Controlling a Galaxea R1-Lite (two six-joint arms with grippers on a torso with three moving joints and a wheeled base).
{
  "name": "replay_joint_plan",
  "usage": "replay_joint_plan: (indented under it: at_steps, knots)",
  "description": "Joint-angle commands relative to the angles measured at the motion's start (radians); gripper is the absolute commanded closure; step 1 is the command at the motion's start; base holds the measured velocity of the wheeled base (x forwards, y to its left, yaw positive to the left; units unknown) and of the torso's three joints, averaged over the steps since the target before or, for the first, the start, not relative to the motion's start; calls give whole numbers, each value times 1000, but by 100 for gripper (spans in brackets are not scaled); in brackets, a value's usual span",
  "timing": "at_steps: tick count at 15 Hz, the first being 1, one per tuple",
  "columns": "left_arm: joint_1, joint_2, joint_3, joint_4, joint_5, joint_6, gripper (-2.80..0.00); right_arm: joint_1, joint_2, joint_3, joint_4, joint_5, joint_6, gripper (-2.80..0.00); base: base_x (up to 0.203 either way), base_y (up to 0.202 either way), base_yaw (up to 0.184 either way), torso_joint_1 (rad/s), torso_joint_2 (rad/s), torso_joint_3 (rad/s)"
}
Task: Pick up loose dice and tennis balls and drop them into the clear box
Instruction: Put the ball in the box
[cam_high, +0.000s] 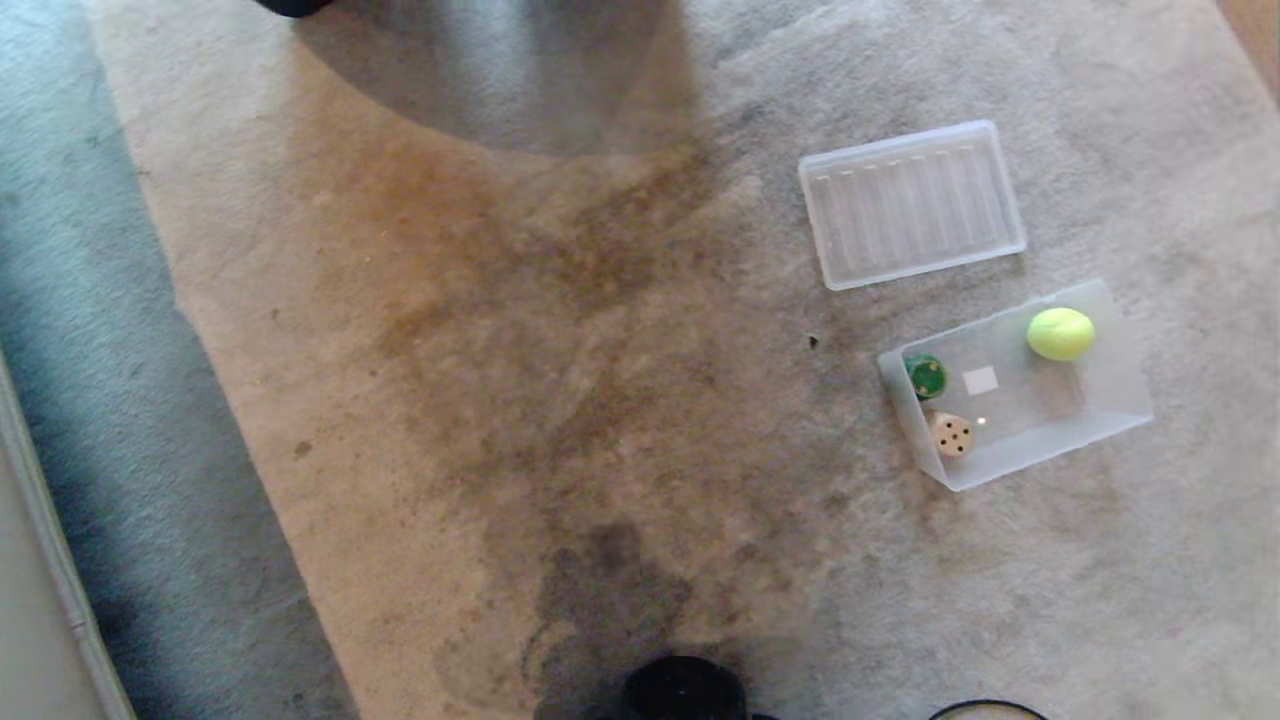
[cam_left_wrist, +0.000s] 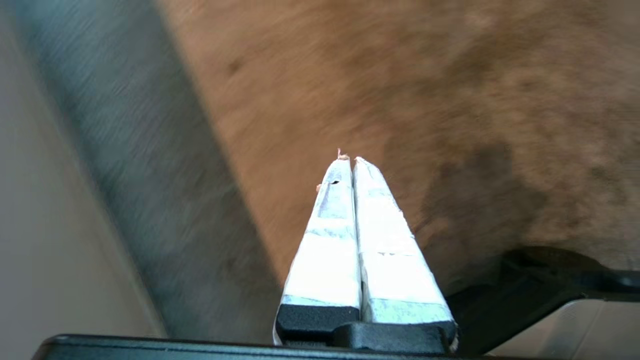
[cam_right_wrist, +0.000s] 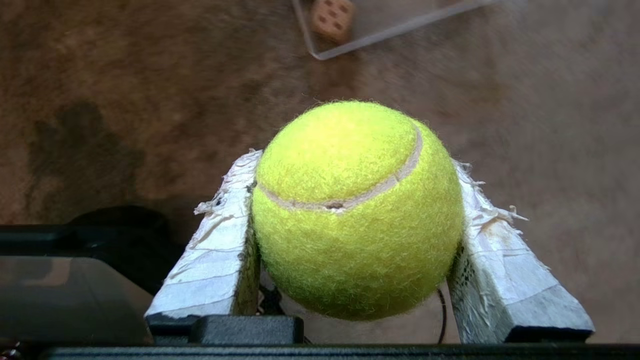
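The head camera looks steeply down from above onto a stained beige carpet (cam_high: 560, 400), far enough off to take in a shallow translucent plastic box (cam_high: 1120, 400) at the right. The left wrist camera sits close behind its tape-wrapped fingers (cam_left_wrist: 325, 240), facing the same carpet. The right wrist camera looks past a fuzzy yellow-green tennis ball (cam_right_wrist: 357, 210) filling its near view; beyond, it shares the box's corner and a tan dotted die (cam_right_wrist: 332, 18) with the head view.

Yellow-green ball (cam_right_wrist: 357, 210) with a pale seam; white-taped fingers (cam_right_wrist: 215, 250); tan die (cam_high: 950, 434) with dark pips; dark green die (cam_high: 926, 375); frosted box (cam_high: 1110, 400); ribbed lid (cam_high: 912, 204).
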Motion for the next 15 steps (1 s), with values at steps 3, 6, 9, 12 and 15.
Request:
replay_joint_plan:
  at_steps: [3,6,9,12,15]
  knots:
    - [0,0,0,1,1,-1,0,-1,2,1,1,0,-1,0,0,11,-161,5,-2,1]
    - [0,0,0,1,1,-1,0,-1,2,1,1,0,-1,0,1,4,-67,1,3,3]
    - [0,0,0,1,1,-1,0,-1,2,1,1,0,-1,0,0,0,0,0,0,0]
    - [0,0,0,3,1,-1,0,0,3,-5,16,-1,-15,0,0,0,0,0,0,0]
    - [0,0,0,2,1,-1,0,-1,4,-5,17,-1,-14,0,0,0,0,0,0,0]
